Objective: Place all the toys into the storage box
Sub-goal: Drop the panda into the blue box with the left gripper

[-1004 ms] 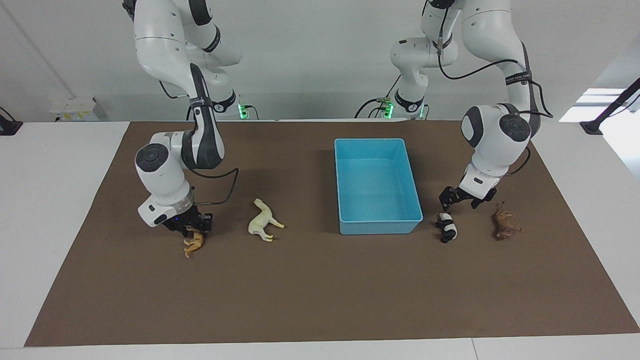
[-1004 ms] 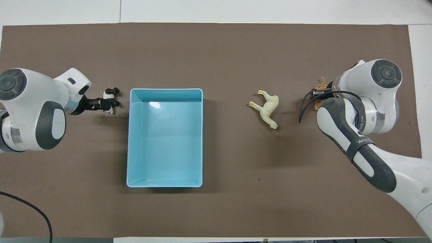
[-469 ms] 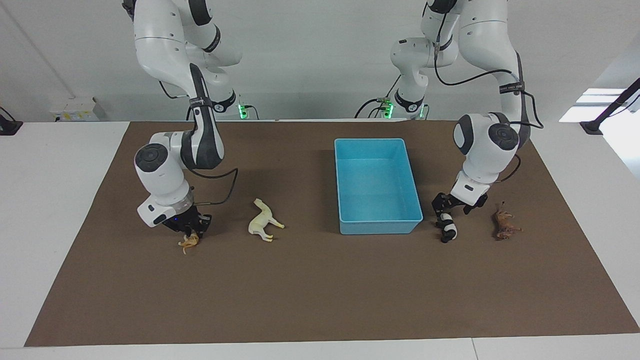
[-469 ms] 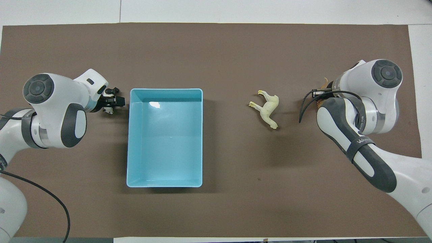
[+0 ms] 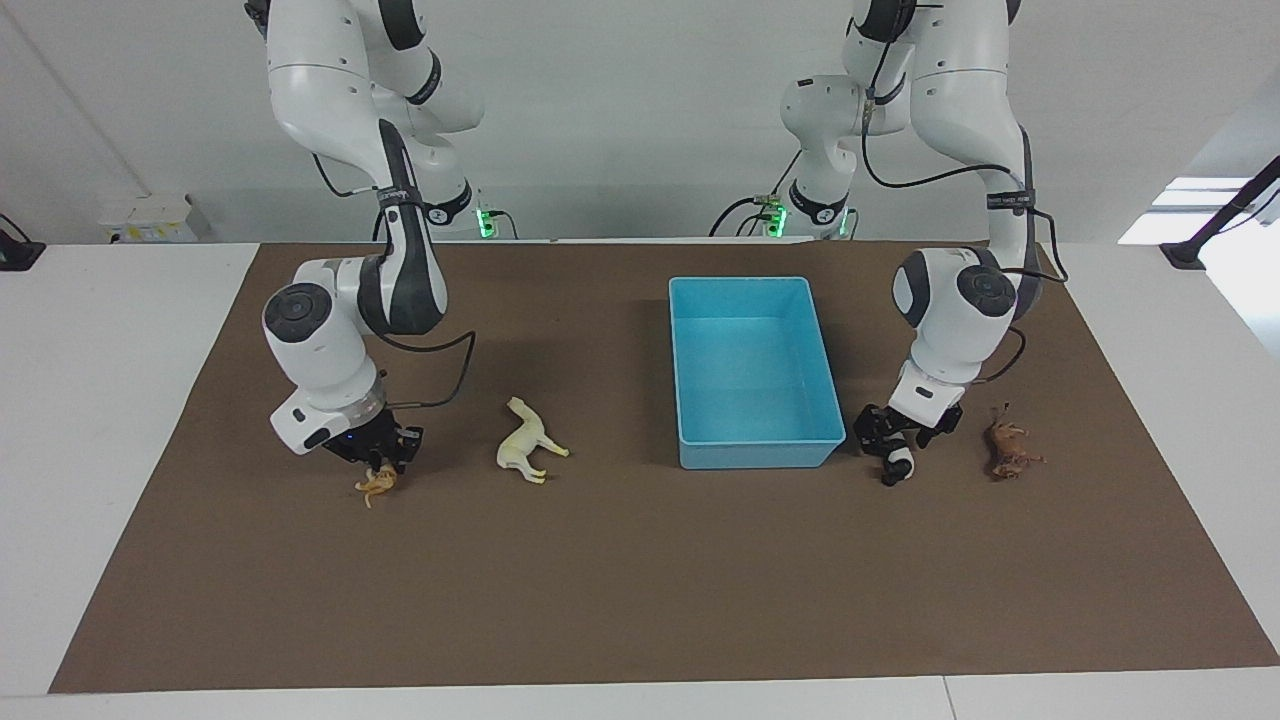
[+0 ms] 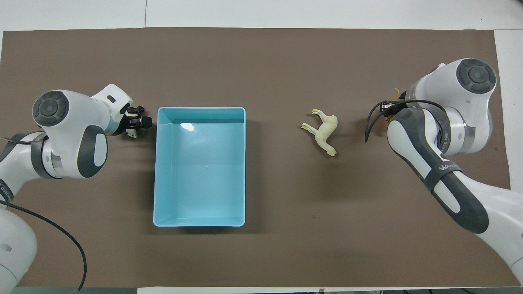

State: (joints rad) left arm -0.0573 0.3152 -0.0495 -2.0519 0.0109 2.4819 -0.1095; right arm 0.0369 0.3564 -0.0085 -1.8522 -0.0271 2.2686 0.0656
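- Evidently no toy was in yet: the storage box (image 5: pixel 760 462) sat empty on the brown mat (image 5: pixel 640 590), nearer the left arm's end of the table.
- Right gripper (image 5: pixel 383 464) was down at the mat at the right arm's end, fingers pinched narrow on the tiger (image 5: pixel 377 485). The tiger hung at the fingertips, at or barely off the mat. Judged as a grasp made for lifting.
- Left gripper (image 5: pixel 900 440) was low over the panda (image 5: pixel 899 464), fingers wide and set either side of its upper body. Looked like a straddle ahead of closing. No grip seen.
- Panda lay on the mat just beside the box's corner farthest from the robots, so probably a short carry once held.
- Horse (image 5: pixel 528 454) lay on its side between the tiger and the box, nothing touching it.
- Lion (image 5: pixel 1010 450) lay on its side, near the panda, toward the left arm's end, nothing touching it.
- Both arms worked their own ends at once, likely to split the four toys two and two.
- Risk, my guess: these small figurines could slip or twist in a thin pinch, and the panda sat close to the box wall.
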